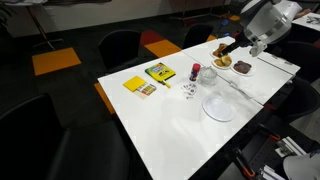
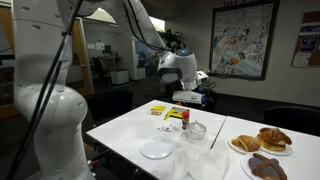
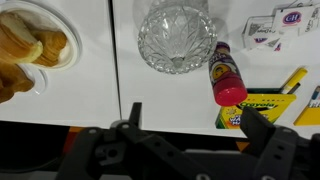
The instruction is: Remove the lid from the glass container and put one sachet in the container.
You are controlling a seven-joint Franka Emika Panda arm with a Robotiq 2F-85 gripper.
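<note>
The glass container is a small clear cut-glass jar standing on the white table, also seen in both exterior views. Its patterned top faces the wrist camera. I cannot make out the lid apart from the jar. Small white sachets lie on the table beyond the jar, and in an exterior view. My gripper is open and empty, held above the table near its edge and apart from the jar. It also shows in both exterior views.
A small red-capped bottle stands beside the jar. A yellow crayon box is next to it. A plate of pastries sits on the other side. A large pale empty plate and a plate of brown bread are nearby.
</note>
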